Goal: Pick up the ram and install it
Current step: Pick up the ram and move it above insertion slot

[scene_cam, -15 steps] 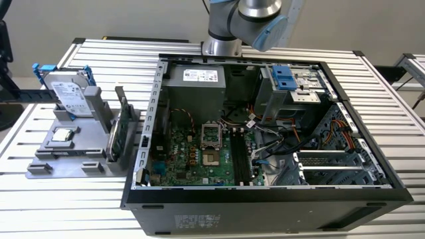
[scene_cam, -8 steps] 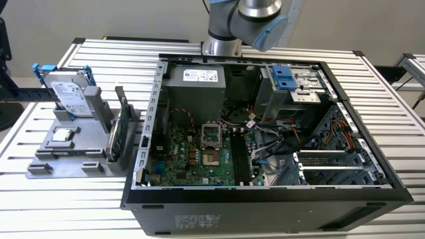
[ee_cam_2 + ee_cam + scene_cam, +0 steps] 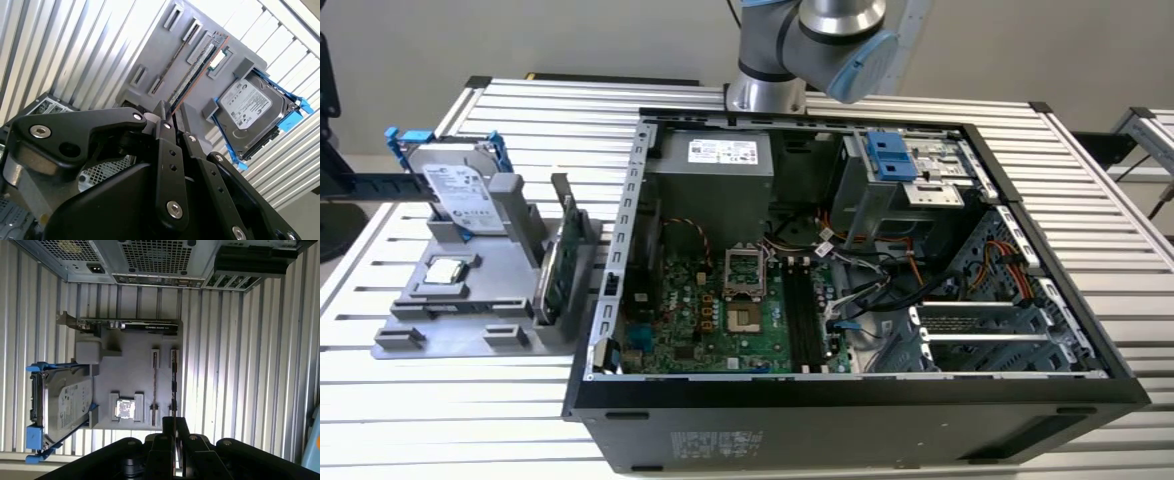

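While the ram [image 3: 173, 382] stands on edge in its grey holder [image 3: 135, 375], the gripper [image 3: 175, 422] hangs over it with nothing pinched.

In the exterior view the arm [image 3: 814, 40] rises behind the open computer case [image 3: 854, 430], and the holder sits on the slatted table [image 3: 1094, 200] at the exterior view's left of the case. In the second wrist view the ram's long axis runs straight away from the fingers [image 3: 167, 165], which stand close together with a slim gap; a hard drive [image 3: 250, 110] lies nearby. In the first wrist view the ram's length lines up with that gap, its far end pointing at the case's rear panel.
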### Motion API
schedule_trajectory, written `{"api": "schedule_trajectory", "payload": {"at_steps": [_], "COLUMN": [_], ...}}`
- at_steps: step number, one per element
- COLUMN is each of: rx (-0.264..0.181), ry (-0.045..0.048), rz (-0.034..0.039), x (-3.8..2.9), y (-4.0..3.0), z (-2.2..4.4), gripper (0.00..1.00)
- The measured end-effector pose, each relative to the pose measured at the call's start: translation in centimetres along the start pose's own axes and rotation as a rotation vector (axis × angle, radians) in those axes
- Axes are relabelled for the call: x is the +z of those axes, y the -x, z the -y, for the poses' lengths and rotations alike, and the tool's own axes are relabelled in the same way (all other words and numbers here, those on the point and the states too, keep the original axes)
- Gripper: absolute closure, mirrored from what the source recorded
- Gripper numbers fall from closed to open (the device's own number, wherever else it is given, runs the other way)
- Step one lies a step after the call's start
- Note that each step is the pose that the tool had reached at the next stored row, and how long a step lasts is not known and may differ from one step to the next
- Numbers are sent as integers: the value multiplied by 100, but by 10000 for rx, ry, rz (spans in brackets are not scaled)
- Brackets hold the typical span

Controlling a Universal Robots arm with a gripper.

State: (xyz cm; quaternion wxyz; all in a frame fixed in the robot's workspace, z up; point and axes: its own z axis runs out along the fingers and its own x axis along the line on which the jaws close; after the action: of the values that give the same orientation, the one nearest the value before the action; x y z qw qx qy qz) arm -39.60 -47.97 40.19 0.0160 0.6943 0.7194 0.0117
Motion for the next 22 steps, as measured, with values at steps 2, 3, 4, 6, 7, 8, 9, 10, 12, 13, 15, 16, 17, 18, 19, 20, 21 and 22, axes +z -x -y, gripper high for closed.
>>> {"api": "schedule_trajectory", "payload": {"at_steps": [2,3,4,6,7,8,9,10,12,13,15,16,17,18,19,20,21,22], "rx": [0,0,0,0,0,0,0,0,0,0,0,0,0,0,0,0,0,0], "ry": [0,0,0,0,0,0,0,0,-1,0,0,1,-1,1,1,0,0,0], "rz": [0,0,0,0,0,0,0,0,0,0,0,-1,1,-1,-1,0,0,0], "x": [-8,-12,-17,-24,-27,-31,-35,-38,-45,-47,-54,-56,-60,-61,-64,-67,-69,-72], "y": [0,0,0,0,0,0,0,0,0,0,0,0,0,1,0,0,0,0], "z": [0,0,-1,-1,-1,-1,-1,-1,-2,-2,-2,-2,-2,-2,-3,-3,-3,-3], "gripper": [100,100,100,100,100,100,100,100,100,100,100,100,100,100,100,100,100,100]}}
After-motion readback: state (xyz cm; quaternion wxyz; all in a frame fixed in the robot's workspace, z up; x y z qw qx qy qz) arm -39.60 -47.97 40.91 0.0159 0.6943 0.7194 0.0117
